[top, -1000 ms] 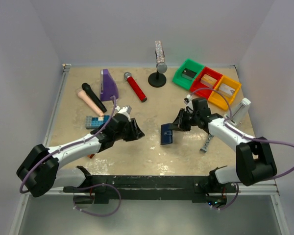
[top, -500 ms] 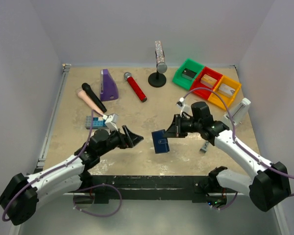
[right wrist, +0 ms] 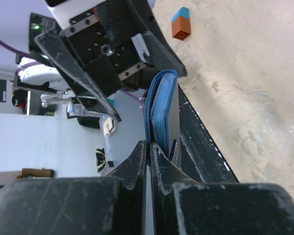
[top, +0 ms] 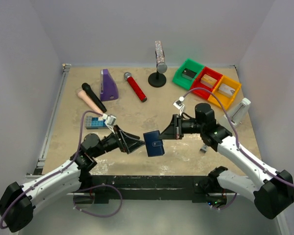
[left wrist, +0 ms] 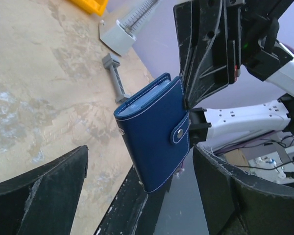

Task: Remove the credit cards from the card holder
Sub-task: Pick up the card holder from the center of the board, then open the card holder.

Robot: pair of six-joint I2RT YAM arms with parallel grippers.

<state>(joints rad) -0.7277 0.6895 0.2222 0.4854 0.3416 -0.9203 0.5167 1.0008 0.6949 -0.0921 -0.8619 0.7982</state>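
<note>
The card holder (top: 154,143) is a dark navy folding wallet, snapped closed, and it hangs in the air above the table's near edge. My right gripper (top: 164,135) is shut on one edge of the card holder (right wrist: 161,110), its jaws pinching one cover in the right wrist view. My left gripper (top: 138,142) is open and faces it from the left. In the left wrist view the card holder (left wrist: 157,132) sits between and just beyond the spread fingers (left wrist: 49,181), untouched by them. The credit cards are hidden inside.
A studded blue brick block (top: 94,122) lies behind the left arm. Further back are a black and pink mic (top: 92,97), a purple wedge (top: 108,85), a red mic (top: 135,86) and a stand (top: 158,66). Green, red and yellow bins (top: 207,83) sit at back right.
The right gripper has lifted the card holder off the table and carried it left and nearer. The left arm drew back and its jaws opened wide toward the holder.
</note>
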